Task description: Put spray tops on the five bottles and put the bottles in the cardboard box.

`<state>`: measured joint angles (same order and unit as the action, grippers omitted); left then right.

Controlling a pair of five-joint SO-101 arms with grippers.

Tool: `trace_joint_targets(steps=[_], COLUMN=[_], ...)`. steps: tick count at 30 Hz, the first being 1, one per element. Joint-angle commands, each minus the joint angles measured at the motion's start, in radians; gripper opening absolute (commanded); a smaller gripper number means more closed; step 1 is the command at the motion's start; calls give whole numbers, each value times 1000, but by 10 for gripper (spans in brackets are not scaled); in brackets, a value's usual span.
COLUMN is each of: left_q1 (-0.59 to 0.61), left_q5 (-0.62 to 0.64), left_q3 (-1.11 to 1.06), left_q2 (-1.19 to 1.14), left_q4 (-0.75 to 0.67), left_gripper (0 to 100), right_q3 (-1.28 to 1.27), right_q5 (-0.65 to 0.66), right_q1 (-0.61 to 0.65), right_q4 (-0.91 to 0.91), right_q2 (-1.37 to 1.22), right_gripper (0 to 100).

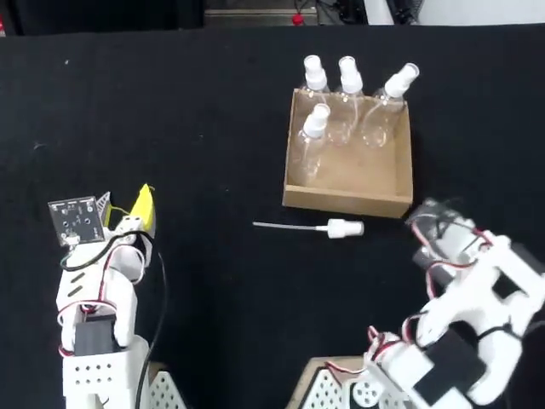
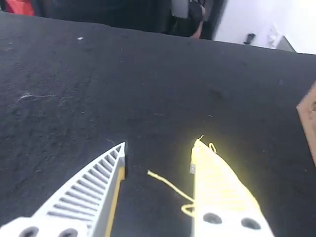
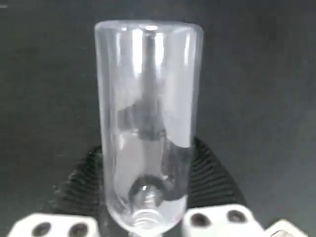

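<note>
The cardboard box (image 1: 400, 175) sits at the table's far right of centre, holding several clear bottles (image 1: 312, 141) fitted with white spray tops. One loose spray top (image 1: 344, 227) with its long thin tube lies on the black table just in front of the box. My right gripper (image 1: 436, 228) is near the box's front right corner, shut on a clear uncapped bottle (image 3: 148, 113) between its black fingers (image 3: 81, 180). At the table's near left, my left gripper (image 1: 123, 203) hangs open over bare tabletop, nothing between its white and yellow fingers (image 2: 217, 182).
A corner of the cardboard box (image 2: 308, 116) shows in the left wrist view. Black tabletop (image 1: 187, 128) stretches between the left arm and the box. Both arm bases stand along the near edge.
</note>
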<state>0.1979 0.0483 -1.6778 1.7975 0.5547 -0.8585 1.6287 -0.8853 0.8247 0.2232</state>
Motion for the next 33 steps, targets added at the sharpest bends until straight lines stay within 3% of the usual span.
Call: trace_joint_targets(steps=[1, 4, 9, 14, 17, 25, 30, 33], left_q1=[-35, -35, -35, -35, -36, -39, -35, -35], left_q5=[8, 8, 8, 8, 8, 8, 8, 8], left_q3=[-22, -22, -22, -22, -22, -22, -22, -22], left_q2=[-2, -2, -2, -2, -2, -2, -2, -2], left_q4=[-17, -17, -17, -17, -17, -17, -17, -17], left_gripper=[209, 209, 209, 209, 209, 209, 209, 209], right_q3=[119, 156, 159, 182, 245, 565, 699, 699], right_q5=[-84, -89, -107, -212, -339, -678, -726, -726], right_q1=[-49, -64, -61, -55, -63, -57, -84, -98], right_q4=[-17, -17, -15, -15, -5, 520, 552, 552], right_q2=[-36, -62, -65, -64, -64, -73, -74, -74], right_gripper=[247, 308, 301, 302, 303, 301, 299, 233])
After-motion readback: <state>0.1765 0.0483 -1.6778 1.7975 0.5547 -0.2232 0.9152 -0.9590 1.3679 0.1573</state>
